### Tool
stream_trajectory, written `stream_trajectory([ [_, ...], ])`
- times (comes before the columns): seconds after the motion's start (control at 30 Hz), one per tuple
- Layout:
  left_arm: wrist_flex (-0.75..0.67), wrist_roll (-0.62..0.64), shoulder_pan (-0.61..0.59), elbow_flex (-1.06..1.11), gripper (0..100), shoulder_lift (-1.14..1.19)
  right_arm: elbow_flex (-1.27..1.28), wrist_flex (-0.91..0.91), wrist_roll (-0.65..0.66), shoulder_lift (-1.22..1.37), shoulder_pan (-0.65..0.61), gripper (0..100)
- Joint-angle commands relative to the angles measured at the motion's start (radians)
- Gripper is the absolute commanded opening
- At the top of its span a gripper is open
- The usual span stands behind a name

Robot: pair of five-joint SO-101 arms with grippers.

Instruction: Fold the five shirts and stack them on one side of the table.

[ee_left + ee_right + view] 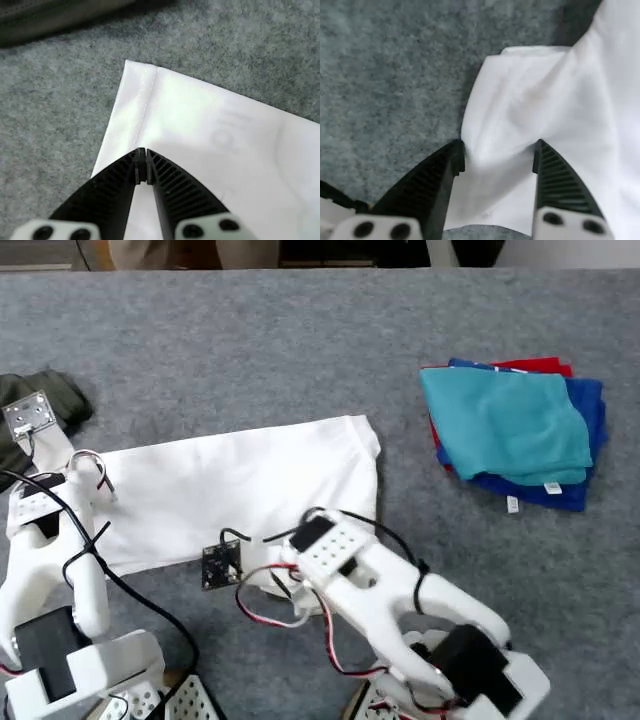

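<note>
Gaping right jaws astride shirt (560, 110)

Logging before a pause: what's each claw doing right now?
Left claw: closed over the white shirt; grip cannot be told.
Right claw: open, astride the shirt's fold.

White arms (400, 590) carry black ribbed fingers (110, 192), looping cables (247, 605).

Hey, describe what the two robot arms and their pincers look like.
Both arms are white plastic shells with black motors. The left arm trails black cables; the right arm carries looped red, white and black wires. The left pincer and right pincer have black, ribbed, tapered fingers on white bases.
</note>
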Motion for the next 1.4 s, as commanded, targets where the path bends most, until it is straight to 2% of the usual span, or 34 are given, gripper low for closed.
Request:
stream_trajectory([
  [0.0, -0.014, 0.006, -0.008, -0.044, 2, -0.004, -0.058, 0.003, -0.008, 0.082, 0.024, 23.9],
  [0.17, -0.011, 0.006, -0.034, -0.051, 2, -0.004, -0.148, 0.017, -0.009, 0.166, 0.147, 22.9],
  [0.4, -0.012, 0.006, -0.057, -0.052, 2, -0.004, -0.202, 0.049, -0.008, 0.232, 0.111, 0.4],
  [0.5, -0.012, 0.006, -0.055, -0.052, 2, -0.004, -0.24, 0.072, -0.026, 0.265, 0.119, 0.2],
  [0.63, -0.014, 0.006, -0.054, -0.052, 2, -0.002, -0.306, 0.078, -0.087, 0.282, 0.191, 0.2],
  [0.9, -0.014, 0.006, -0.051, -0.052, 2, -0.002, -0.631, 0.275, -0.083, 0.298, 0.232, 0.2],
  [1.2, -0.014, 0.006, -0.051, -0.052, 2, -0.002, -1.118, 0.396, -0.02, 0.653, 0.312, 0.2],
  [1.37, -0.014, 0.006, -0.049, -0.052, 2, -0.002, -1.386, 0.456, 0.137, 0.816, 0.318, 0.2],
])
